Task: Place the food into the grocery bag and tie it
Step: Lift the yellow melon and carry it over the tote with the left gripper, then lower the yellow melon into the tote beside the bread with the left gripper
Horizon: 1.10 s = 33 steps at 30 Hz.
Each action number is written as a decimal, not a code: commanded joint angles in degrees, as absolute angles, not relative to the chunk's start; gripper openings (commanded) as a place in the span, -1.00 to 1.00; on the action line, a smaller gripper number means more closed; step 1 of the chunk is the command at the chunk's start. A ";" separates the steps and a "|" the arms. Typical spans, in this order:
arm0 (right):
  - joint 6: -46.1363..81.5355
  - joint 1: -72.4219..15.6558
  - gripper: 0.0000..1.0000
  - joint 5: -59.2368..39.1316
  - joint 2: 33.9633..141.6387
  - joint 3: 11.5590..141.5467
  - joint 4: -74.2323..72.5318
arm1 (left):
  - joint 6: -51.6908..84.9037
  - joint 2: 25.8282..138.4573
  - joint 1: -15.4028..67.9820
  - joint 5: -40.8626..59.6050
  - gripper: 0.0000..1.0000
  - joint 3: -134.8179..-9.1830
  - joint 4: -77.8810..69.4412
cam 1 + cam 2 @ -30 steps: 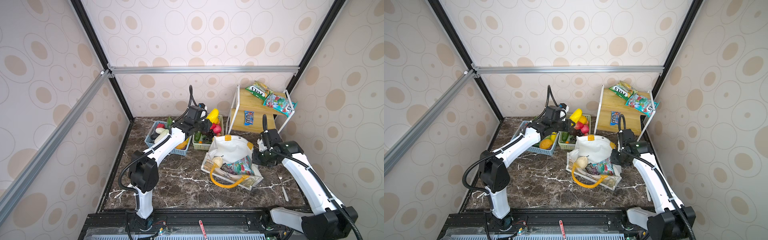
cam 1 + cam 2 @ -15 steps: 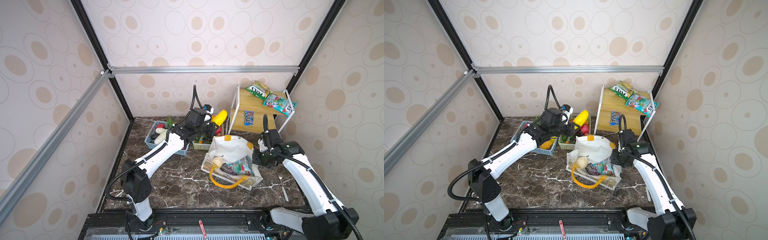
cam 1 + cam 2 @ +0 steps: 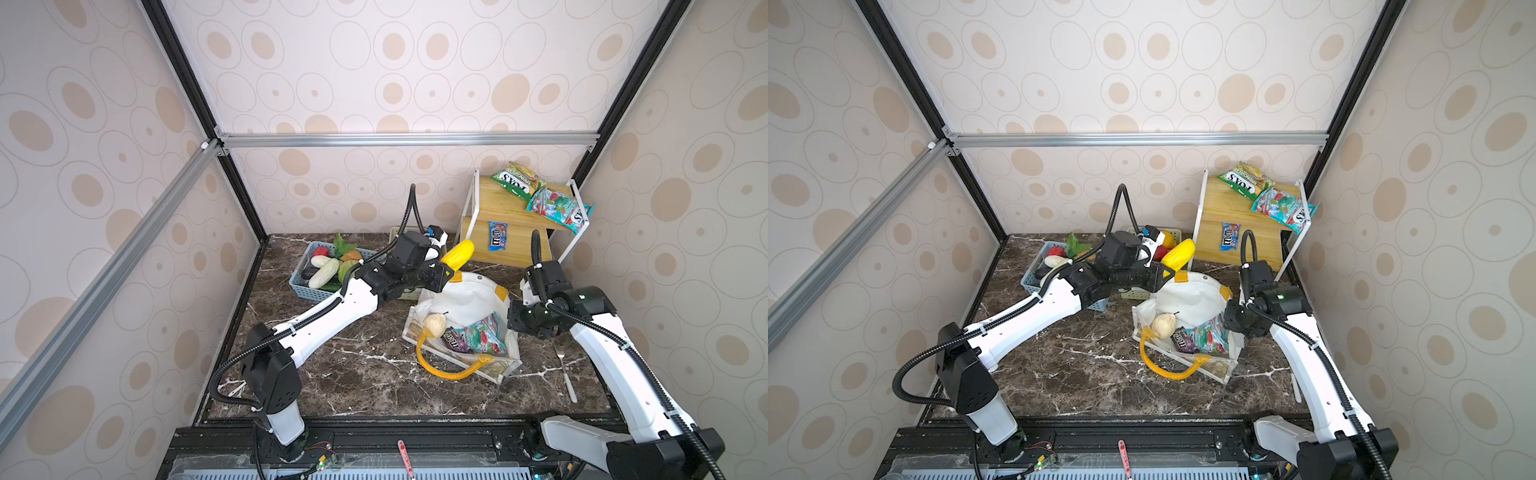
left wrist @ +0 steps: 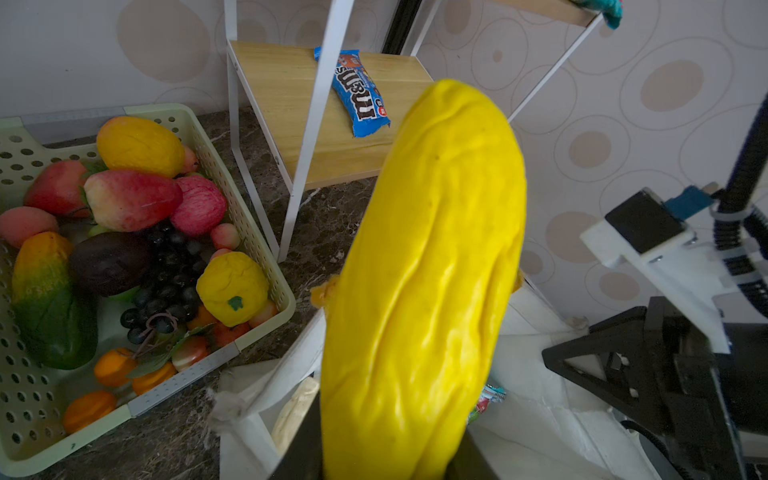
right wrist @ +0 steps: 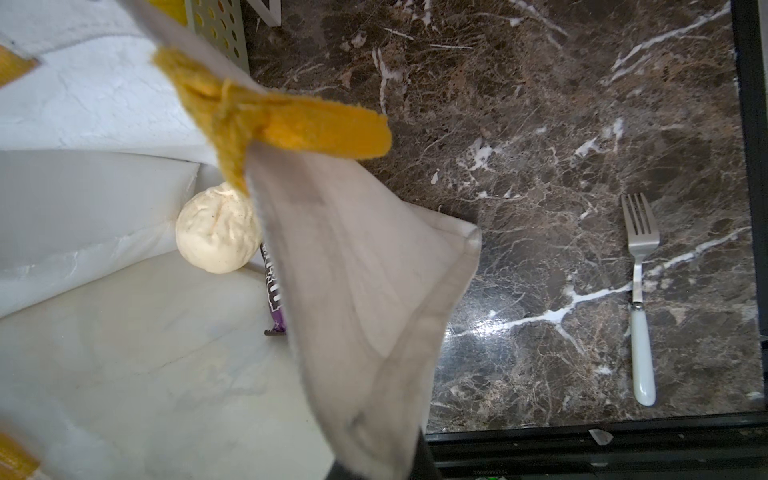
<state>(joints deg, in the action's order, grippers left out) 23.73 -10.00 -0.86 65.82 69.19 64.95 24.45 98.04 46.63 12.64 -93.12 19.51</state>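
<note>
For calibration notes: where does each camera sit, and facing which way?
Top views: high in front, looking down on the table; both arms show.
Left wrist: on the left gripper, facing its yellow fruit and the right arm.
Right wrist: on the right gripper, facing down at the grocery bag it pinches.
Shared: yellow fruit, in left wrist and both top views.

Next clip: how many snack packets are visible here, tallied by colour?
Green: 1, green packet on the shelf
Teal: 2, shelf teal packet and bagged teal packet
Blue: 1, blue M&M's packet on the shelf
Dark purple: 1, purple M&M's packet in the grocery bag
Total: 5
</note>
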 commanded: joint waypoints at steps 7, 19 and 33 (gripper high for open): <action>23.91 -10.02 -0.82 -1.10 65.03 68.38 65.08 | 21.72 97.73 51.43 9.57 -0.37 -93.36 22.58; 24.87 -10.01 -0.82 -2.96 66.33 68.91 63.16 | 20.86 98.87 55.50 7.43 -0.37 -89.23 22.80; 25.45 -10.01 -0.82 -3.24 65.89 69.08 62.94 | 19.16 103.05 57.06 5.91 -0.36 -88.76 24.91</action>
<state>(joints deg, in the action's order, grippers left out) 24.69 -10.00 -2.74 66.37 68.77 62.94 21.06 102.10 56.34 6.92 -88.36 23.31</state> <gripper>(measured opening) 0.092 0.321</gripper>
